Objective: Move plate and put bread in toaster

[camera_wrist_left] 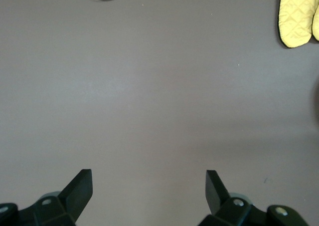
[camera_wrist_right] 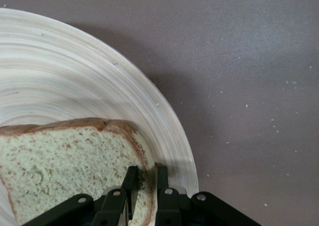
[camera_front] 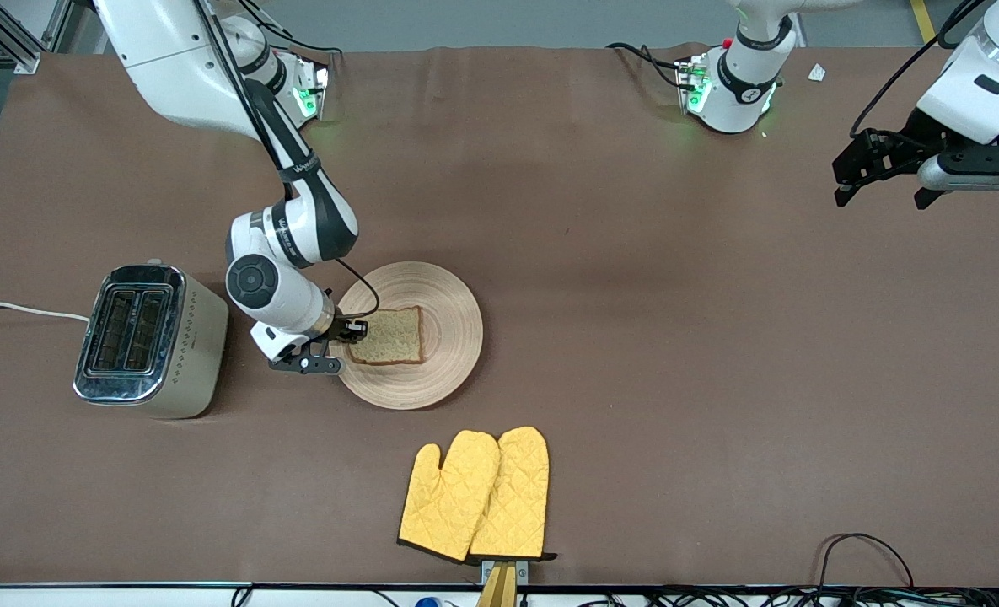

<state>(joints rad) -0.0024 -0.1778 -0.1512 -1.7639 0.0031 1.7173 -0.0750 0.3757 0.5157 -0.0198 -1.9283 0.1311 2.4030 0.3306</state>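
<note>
The round light-wood plate (camera_front: pixel 448 337) lies on the brown table, beside the beige toaster (camera_front: pixel 149 341), which stands toward the right arm's end. The square bread slice (camera_front: pixel 391 335) lies on the plate. My right gripper (camera_front: pixel 349 333) is low at the plate's toaster-side edge. In the right wrist view my right gripper (camera_wrist_right: pixel 147 173) is closing at the crust edge of the bread (camera_wrist_right: pixel 65 161), over the plate (camera_wrist_right: pixel 75 81). My left gripper (camera_front: pixel 883 200) hangs open and empty in the air over the left arm's end of the table. The left wrist view shows my left gripper (camera_wrist_left: pixel 148 178) over bare table.
A pair of yellow oven mitts (camera_front: pixel 475 496) lies nearer the front camera than the plate; it also shows in the left wrist view (camera_wrist_left: pixel 298 16). The toaster's white cord (camera_front: pixel 18 310) runs off the table's edge. Cables lie along the table's front edge (camera_front: pixel 862 548).
</note>
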